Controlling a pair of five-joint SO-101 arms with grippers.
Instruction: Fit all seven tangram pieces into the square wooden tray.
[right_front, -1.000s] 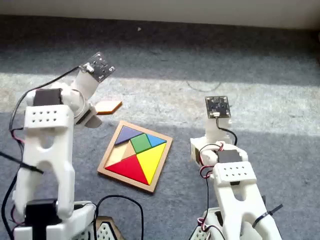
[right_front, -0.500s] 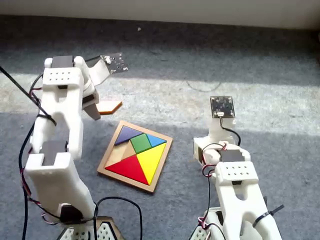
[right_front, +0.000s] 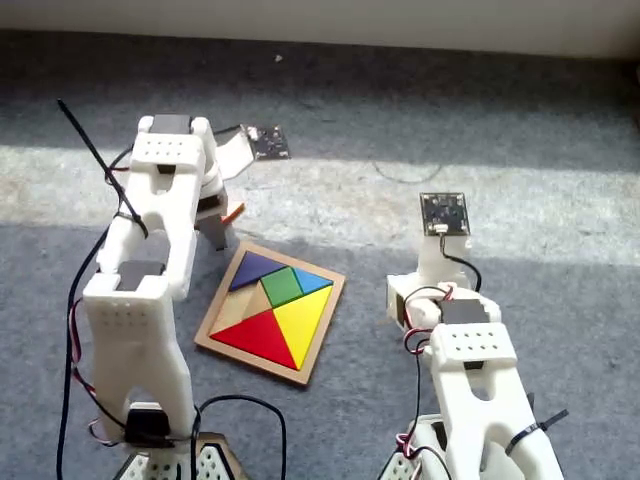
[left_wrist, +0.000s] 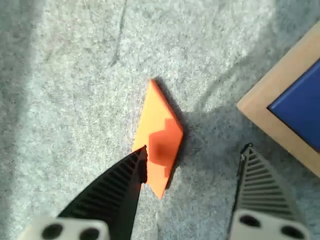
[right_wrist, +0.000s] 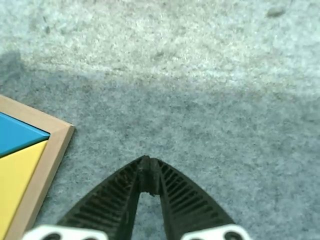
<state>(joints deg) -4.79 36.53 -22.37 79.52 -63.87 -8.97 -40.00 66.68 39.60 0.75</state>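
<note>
The tray (right_front: 321, 332) lies on the tabletop (right_front: 500, 130) between the two arms, with pieces (right_front: 285, 318) in it. A loose piece (left_wrist: 159, 142) lies just beyond its far left corner, below the left tool (left_wrist: 195, 149). The right tool (right_wrist: 149, 175) is near the tray's right side.

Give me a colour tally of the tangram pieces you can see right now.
Red piece: 1
Yellow piece: 1
Green piece: 1
Light blue piece: 1
Dark blue piece: 1
Orange piece: 1
Total: 6; pale patch in the tray unclear.
</note>
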